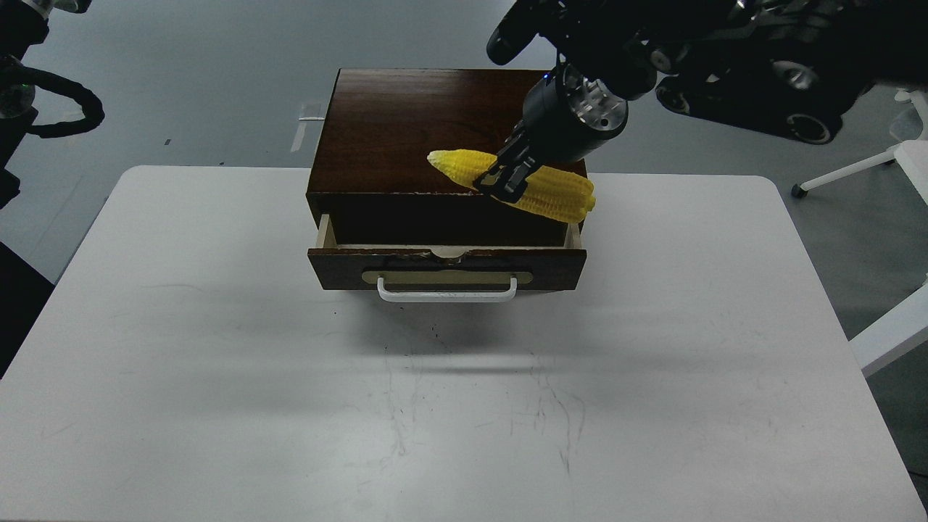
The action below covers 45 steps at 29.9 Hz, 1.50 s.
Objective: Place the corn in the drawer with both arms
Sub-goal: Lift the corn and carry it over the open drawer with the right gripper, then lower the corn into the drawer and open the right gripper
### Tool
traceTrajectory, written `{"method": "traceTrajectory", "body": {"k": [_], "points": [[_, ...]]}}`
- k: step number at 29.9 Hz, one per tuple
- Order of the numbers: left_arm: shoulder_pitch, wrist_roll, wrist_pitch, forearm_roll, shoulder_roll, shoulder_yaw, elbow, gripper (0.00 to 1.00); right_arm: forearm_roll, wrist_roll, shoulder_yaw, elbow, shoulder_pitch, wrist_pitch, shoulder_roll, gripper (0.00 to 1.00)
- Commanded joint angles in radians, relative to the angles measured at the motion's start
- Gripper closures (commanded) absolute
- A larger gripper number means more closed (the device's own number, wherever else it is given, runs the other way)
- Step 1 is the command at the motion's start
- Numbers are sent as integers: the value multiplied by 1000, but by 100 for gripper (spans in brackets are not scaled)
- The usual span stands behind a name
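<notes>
Right gripper (pixel 506 176) clamped on the corn (pixel 518 185), held above the open drawer (pixel 446 268) at frame centre-top, cob lying crosswise, tip pointing left. Left arm (pixel 29 80) at upper-left edge; can't tell its gripper's state.

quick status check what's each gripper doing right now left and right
Left gripper: not in view; only part of that arm shows at the left edge.
Right gripper: closed on the corn, above the open drawer.
</notes>
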Motion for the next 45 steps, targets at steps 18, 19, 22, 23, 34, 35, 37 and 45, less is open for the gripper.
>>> {"method": "traceTrajectory", "body": {"k": [18, 19, 22, 23, 34, 35, 37, 45], "points": [[37, -7, 0, -2, 53, -3, 1, 2, -80, 0, -3, -82, -100, -196, 117, 64], [37, -5, 0, -1, 53, -3, 1, 2, -80, 0, -2, -81, -103, -199, 117, 59], [37, -5, 0, -1, 53, -2, 1, 2, -80, 0, -5, -81, -105, -202, 117, 52], [37, -2, 0, -1, 55, -2, 1, 2, -80, 0, -6, -81, -106, -202, 115, 50], [35, -2, 0, -1, 59, -3, 1, 2, -71, 0, 15, -82, -114, -215, 109, 11], [35, -2, 0, -1, 59, -3, 1, 2, -71, 0, 15, -82, -114, -215, 109, 11], [35, -3, 0, -1, 65, -3, -3, 2, -56, 0, 49, -91, -116, -216, 88, 5], [37, -8, 0, -2, 82, -3, 4, 2, 250, 0, 354, -193, -186, -204, -68, 0]]}}
